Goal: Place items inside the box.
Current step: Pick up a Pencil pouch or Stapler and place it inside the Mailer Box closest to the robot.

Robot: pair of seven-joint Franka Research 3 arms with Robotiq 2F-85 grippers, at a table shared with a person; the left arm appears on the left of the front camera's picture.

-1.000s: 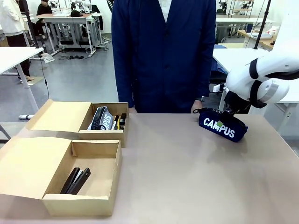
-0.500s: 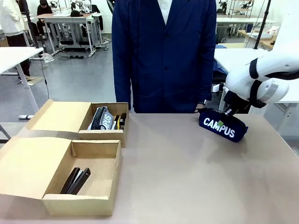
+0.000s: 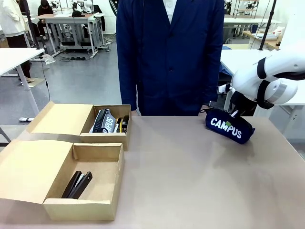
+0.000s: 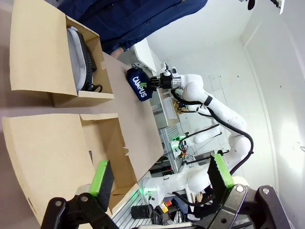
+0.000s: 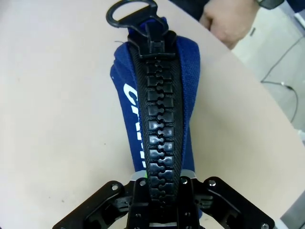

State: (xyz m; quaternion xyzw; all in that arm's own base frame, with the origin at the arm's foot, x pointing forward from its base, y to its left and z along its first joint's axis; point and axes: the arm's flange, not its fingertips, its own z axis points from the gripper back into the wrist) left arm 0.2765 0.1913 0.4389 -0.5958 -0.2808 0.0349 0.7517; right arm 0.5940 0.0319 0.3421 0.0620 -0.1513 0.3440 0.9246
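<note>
- Front view: the right gripper comes down on the top of the navy case lettered "CAMPUS", at the far right of the table, in front of the person. One finger's green tip shows on the front of the case.
- I cannot tell whether the case rests on the table or hangs just clear of it.
- At the left, two open boxes stand one behind the other. The near box holds one black stapler; the far box holds a grey pouch with small things beside it.
- Left wrist view: the left gripper has its jaws wide apart with nothing between them, above the boxes. Far off, the right gripper grips the case.
- Right wrist view: the right gripper is clamped tight on the middle of the case, its jaws either side of the black zip. The zip's ring pull is at one end. The person's hand rests at the table edge beyond.
</note>
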